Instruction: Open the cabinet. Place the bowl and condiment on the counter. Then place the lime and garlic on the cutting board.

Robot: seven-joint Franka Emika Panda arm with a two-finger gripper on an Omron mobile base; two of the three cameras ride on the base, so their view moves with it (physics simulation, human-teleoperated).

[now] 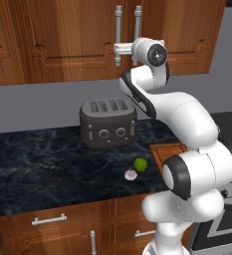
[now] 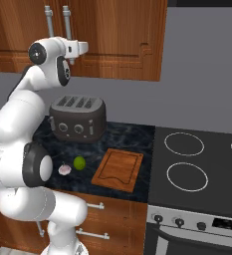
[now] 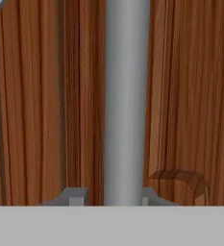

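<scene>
The reddish-brown cabinet (image 1: 62, 40) (image 2: 122, 35) has both doors closed, so the bowl and condiment are hidden. My gripper (image 1: 118, 49) (image 2: 73, 50) (image 3: 111, 196) is raised against the doors, open around one long silver bar handle (image 3: 127, 96), with a fingertip on each side of the bar. Down on the dark marbled counter (image 1: 48, 159) (image 2: 132, 137) the green lime (image 1: 140, 164) (image 2: 79, 163) lies beside the pale garlic (image 1: 130, 175) (image 2: 64, 170). Just to their right is the wooden cutting board (image 2: 118, 169) (image 1: 168, 152), bare.
A dark four-slot toaster (image 1: 108, 122) (image 2: 77, 118) stands at the back of the counter below the cabinet. A black stovetop (image 2: 197, 164) adjoins the counter on the right. Lower drawers with short handles (image 1: 49, 219) run under the counter's front edge.
</scene>
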